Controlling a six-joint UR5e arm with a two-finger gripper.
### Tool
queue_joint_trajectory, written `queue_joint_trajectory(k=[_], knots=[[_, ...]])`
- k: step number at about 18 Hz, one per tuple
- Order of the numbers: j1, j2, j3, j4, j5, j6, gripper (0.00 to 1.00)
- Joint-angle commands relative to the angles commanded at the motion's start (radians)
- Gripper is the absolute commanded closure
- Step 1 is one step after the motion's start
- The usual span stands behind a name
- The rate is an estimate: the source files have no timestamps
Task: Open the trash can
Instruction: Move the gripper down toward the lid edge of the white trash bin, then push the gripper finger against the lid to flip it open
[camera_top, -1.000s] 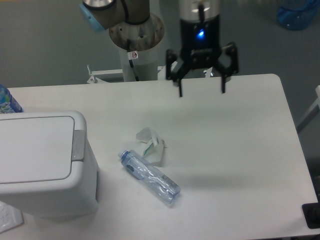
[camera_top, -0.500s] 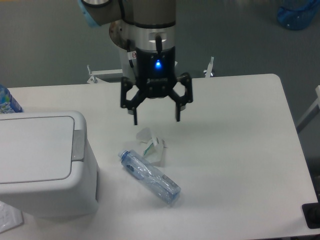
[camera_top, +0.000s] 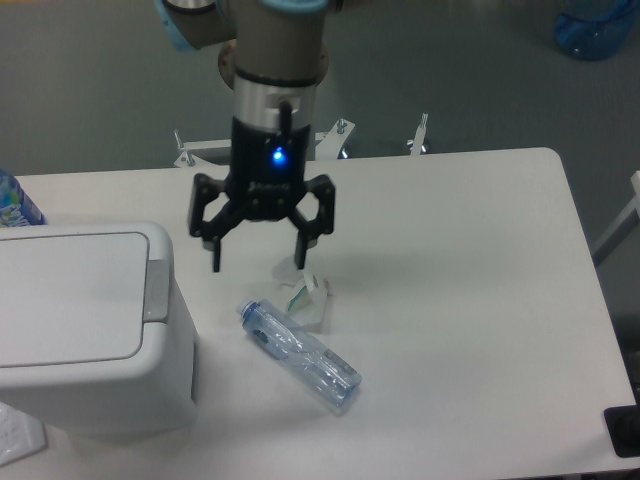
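Note:
The white boxy trash can (camera_top: 90, 325) stands at the table's left front, its flat lid shut. The grey push-tab (camera_top: 157, 290) sits on its right rim. My gripper (camera_top: 258, 266) hangs open and empty above the table, just right of the tab and a little behind it, fingers pointing down. It touches nothing. A clear crushed plastic bottle (camera_top: 300, 355) lies on the table to the front right of the gripper.
A crumpled clear wrapper (camera_top: 305, 290) lies just behind the bottle, under my finger on the right. A blue-labelled bottle (camera_top: 15, 203) shows at the left edge behind the can. A white packet (camera_top: 18, 435) lies at the front left corner. The table's right half holds nothing.
My gripper has moved left and towards the front, from the table's far middle to beside the trash can's tab. It stayed open. The can, bottle and wrapper have not moved.

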Motion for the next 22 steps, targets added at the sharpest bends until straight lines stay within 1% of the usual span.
queue_joint_trajectory(k=[7,22], knots=[[-0.029,-0.017,0.000,0.009,0.000,-0.002,0.00],[-0.034,-0.026,-0.011,0.012,0.002,0.000,0.00]])
